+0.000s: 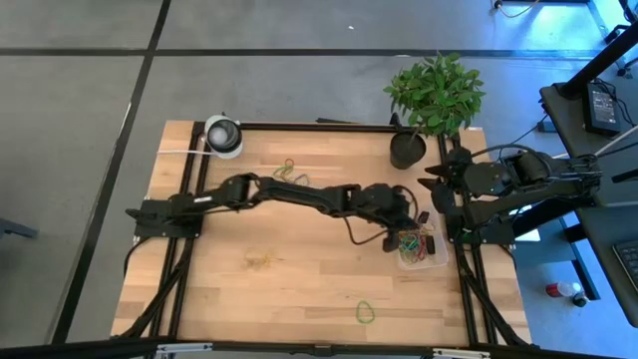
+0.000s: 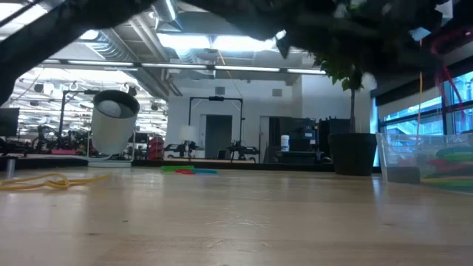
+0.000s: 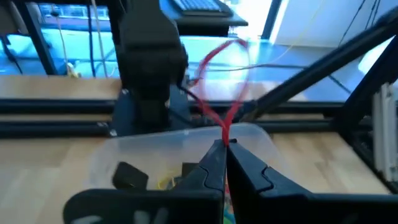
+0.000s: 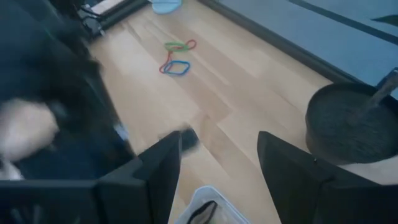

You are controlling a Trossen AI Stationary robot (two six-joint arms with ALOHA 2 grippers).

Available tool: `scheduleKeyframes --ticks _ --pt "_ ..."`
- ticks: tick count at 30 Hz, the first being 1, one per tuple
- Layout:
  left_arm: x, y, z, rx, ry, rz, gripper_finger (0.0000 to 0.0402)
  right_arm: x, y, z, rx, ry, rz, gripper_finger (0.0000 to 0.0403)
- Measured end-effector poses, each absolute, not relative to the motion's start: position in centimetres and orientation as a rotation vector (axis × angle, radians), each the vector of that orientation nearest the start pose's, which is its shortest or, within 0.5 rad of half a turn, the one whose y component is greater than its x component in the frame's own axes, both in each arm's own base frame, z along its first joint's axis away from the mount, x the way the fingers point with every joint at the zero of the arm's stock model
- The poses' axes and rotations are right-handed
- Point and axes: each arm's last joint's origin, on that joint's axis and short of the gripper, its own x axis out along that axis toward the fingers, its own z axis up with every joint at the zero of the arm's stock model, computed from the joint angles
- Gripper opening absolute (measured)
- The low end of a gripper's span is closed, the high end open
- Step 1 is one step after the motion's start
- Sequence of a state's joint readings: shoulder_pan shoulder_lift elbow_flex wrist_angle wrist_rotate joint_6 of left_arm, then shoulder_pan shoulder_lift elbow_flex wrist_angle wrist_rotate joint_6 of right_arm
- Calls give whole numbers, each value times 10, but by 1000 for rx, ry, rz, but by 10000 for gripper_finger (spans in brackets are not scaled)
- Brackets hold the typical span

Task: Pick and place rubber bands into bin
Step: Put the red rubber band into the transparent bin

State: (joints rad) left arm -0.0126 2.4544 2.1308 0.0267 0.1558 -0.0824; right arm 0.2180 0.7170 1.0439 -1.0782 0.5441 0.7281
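- Wooden surface point(image 1: 299, 259), frame centre: loose rubber bands point(image 1: 365, 313) remain, several clusters.
- Bin point(image 1: 423, 249), right of centre: partly filled.
- Left claw point(image 3: 225, 144): clenched on red band point(image 3: 217, 65), over bin.
- Right claw point(image 4: 219, 152): released, waiting at right.

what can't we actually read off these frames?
- Contents of the small clear plastic bin: high view too small to count bands; low view cuts it at the edge.
- Left claw, shut on a thin red rubber band: the loop's far end blurs.
- Loose yellow bands: number unclear.

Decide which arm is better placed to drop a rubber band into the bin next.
Left: its pincer is shut on a red rubber band right over the clear bin. The right pincer is open and empty.
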Motion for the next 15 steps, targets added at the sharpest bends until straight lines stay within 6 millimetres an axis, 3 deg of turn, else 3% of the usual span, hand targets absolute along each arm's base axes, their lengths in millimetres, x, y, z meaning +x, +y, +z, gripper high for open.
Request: scheduleKeyframes --ticks 7,12,15 --pt "580 -16 185 -106 364 -159 14 104 8 351 426 522 -534 213" --pt "574 -14 171 -116 511 -152 70 104 8 351 428 520 -532 213" --pt "567 -7 174 -126 602 -134 104 104 8 351 428 520 -532 213"
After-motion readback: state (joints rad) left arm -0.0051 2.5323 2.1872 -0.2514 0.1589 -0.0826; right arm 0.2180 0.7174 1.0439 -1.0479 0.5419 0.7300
